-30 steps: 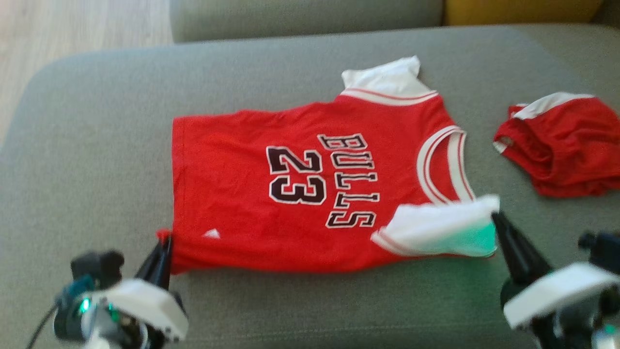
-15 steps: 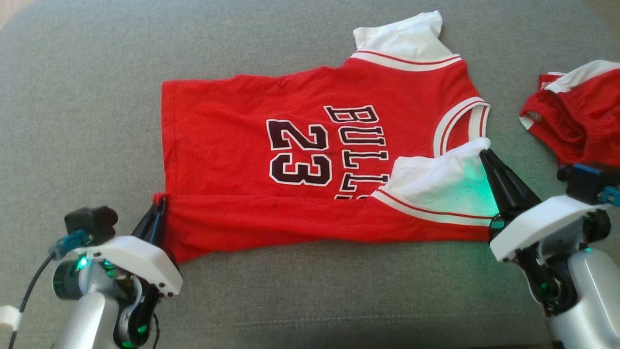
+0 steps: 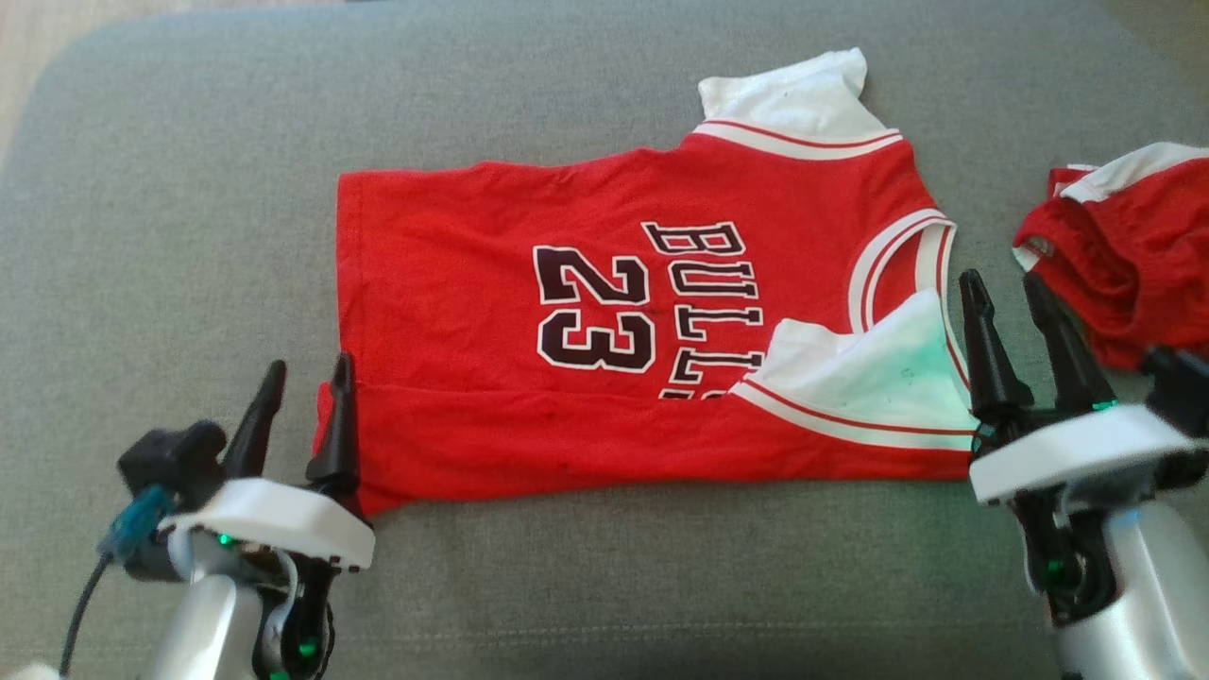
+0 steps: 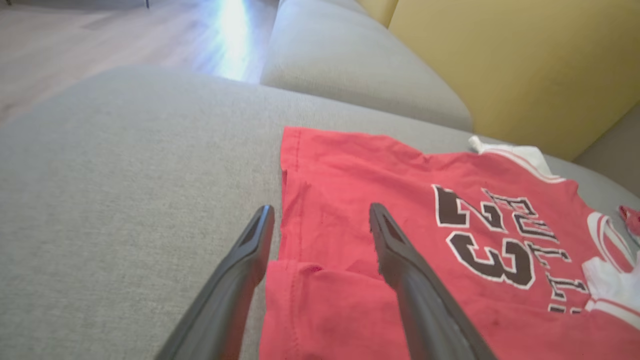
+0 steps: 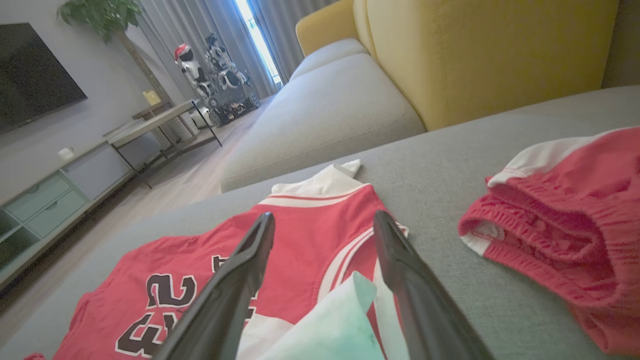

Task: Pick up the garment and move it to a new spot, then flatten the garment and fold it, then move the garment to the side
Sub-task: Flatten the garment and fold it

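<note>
The left hand (image 3: 310, 364) and right hand (image 3: 1001, 279) are hanging wide open, holding nothing, by the soft, light shirt (image 3: 567, 208), best pinched at its corners.

Red shorts (image 3: 1124, 274) lie crumpled on the grey sofa seat (image 3: 189, 236), a yellow backrest (image 5: 475, 50) behind them.

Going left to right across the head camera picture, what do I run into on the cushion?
left gripper, open → red jersey → right gripper, open → red shorts
</note>
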Motion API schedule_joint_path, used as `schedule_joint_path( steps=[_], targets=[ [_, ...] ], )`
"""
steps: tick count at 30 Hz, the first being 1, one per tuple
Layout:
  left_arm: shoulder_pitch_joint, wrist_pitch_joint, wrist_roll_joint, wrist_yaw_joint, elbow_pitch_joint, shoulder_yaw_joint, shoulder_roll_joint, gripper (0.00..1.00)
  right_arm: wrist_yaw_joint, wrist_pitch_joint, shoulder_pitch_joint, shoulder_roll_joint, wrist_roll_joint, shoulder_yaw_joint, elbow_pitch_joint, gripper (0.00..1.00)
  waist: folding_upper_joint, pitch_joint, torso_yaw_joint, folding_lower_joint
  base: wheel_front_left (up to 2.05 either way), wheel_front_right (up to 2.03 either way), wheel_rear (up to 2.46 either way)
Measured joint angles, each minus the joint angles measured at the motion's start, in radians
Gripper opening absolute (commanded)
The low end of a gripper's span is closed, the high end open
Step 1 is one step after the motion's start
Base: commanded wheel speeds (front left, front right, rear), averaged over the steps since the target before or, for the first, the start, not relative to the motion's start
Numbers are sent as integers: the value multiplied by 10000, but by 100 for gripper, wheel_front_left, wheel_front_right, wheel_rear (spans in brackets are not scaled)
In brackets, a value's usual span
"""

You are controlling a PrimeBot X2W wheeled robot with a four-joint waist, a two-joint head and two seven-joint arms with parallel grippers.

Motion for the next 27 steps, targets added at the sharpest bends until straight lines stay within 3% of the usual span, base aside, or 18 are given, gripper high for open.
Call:
schedule_joint_path(
  steps=[7, 13, 27],
  targets=[
    [658, -882, 761, 518, -1058, 184, -132, 100, 0, -721, 984, 468, -1668, -594, -669, 100, 0, -443, 19, 0, 0, 0, 0],
    [1550, -963, 1313, 531, -1281, 180, -138, 100, 0, -727, 2092, 913, -2771, -755, -1147, 100, 0, -1010, 40, 0, 0, 0, 0],
    [2234, -963, 1590, 497, -947, 171, -134, 100, 0, -370, 2936, 1225, -3154, -803, -1586, 100, 0, -1544, 15, 0, 0, 0, 0]
  ],
)
